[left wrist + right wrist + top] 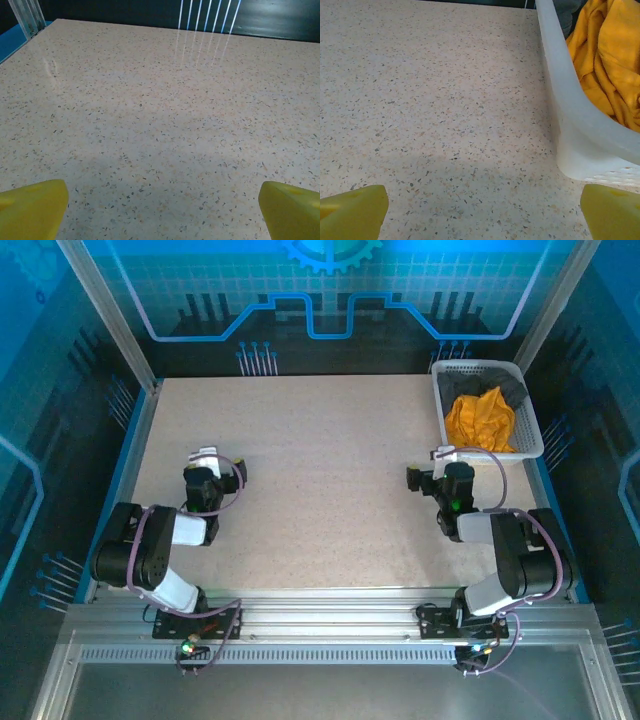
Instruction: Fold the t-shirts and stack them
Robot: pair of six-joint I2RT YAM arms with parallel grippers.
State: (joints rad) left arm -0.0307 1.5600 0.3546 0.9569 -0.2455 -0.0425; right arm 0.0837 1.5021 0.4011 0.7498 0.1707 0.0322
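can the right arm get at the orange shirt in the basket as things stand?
Probably yes. The right gripper is open, just beside the basket, and the orange shirt lies on top inside, uncovered. Only the basket wall stands between, so it must go over the rim.

The orange-yellow t-shirt (480,418) lies crumpled and unfolded inside the white mesh basket (440,405), heaped across its middle. The dark grey t-shirt (512,388) is bunched in the same basket, partly under the orange one, toward the far right corner.
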